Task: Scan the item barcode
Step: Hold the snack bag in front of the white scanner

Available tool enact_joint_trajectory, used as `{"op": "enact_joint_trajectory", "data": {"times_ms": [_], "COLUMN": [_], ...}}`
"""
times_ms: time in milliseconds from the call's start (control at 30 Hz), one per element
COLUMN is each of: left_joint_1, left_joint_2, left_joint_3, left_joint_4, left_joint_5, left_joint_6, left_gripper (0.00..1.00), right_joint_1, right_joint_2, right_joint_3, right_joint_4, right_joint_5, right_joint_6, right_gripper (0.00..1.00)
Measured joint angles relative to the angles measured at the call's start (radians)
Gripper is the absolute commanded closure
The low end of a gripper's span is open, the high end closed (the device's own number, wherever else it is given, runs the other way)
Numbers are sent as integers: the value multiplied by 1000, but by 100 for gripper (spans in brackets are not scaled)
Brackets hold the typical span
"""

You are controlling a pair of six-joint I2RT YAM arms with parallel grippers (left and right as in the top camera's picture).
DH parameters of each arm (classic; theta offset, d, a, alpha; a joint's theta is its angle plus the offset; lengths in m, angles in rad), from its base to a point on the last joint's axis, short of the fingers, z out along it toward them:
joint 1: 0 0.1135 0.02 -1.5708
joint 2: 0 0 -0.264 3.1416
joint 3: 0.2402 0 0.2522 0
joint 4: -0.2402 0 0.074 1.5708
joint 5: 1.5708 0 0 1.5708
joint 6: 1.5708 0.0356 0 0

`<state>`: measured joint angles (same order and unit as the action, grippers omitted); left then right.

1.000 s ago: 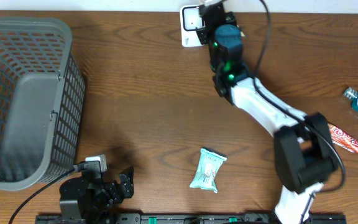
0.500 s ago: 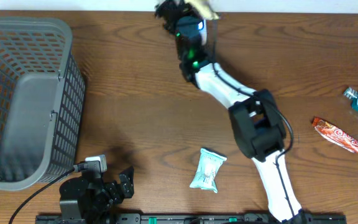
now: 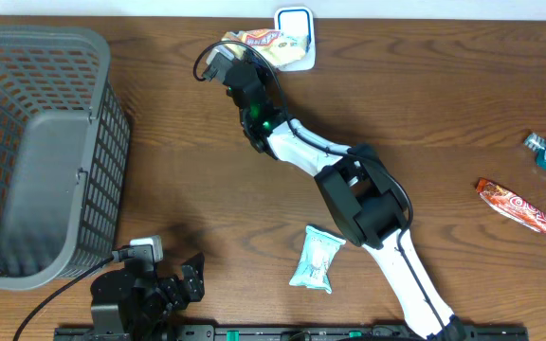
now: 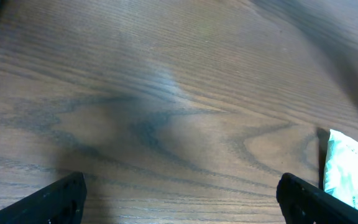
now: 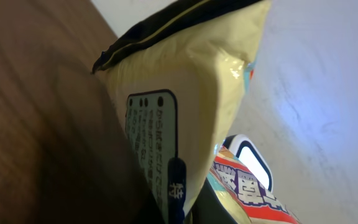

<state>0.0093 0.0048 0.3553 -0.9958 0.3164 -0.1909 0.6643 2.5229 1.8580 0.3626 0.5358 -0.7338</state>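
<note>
My right gripper [image 3: 238, 53], clenched on a yellow snack packet [image 3: 260, 40], holds it at the far edge of the table [image 3: 444, 104] just beside the white scanner [image 3: 295, 23], so scanning seems underway but unconfirmed, while my left gripper [image 4: 188, 200] rests spread open and empty at the near edge.

Showing white shells along the right arm [image 3: 301, 149] links, alternating with bulky black joint housings [image 3: 366, 201]. Glowing green at an indicator light [image 3: 265, 121] near the wrist. Trailing a thin black cable loop [image 3: 197, 62] there. Presenting the left arm [image 3: 145, 292] all black, carrying a pale connector block [image 3: 146, 248] and black cable [image 3: 64, 285]. Displaying matte black, blunt fingers [image 4: 61, 196] on the left gripper [image 4: 188, 202].
</note>
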Motion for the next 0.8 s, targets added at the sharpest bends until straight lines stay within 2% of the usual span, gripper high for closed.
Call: {"op": "enact_joint_trajectory", "data": {"times_ms": [167,400,600,800], "left_joint_1": [0,0,0,0], "left_joint_2": [0,0,0,0], "left_joint_3": [0,0,0,0], "left_joint_4": [0,0,0,0], "left_joint_5": [0,0,0,0], "left_joint_6": [0,0,0,0], "left_gripper": [2,2,2,2], "right_joint_1": [-10,-63,-110,-108], "right_joint_2": [0,0,0,0], "right_joint_3": [0,-1,0,0], "right_joint_4": [109,340,286,119], "right_joint_5": [10,-38,-95,-78], "right_joint_6": [8,-100,-121,49], "right_gripper": [99,99,99,99]}}
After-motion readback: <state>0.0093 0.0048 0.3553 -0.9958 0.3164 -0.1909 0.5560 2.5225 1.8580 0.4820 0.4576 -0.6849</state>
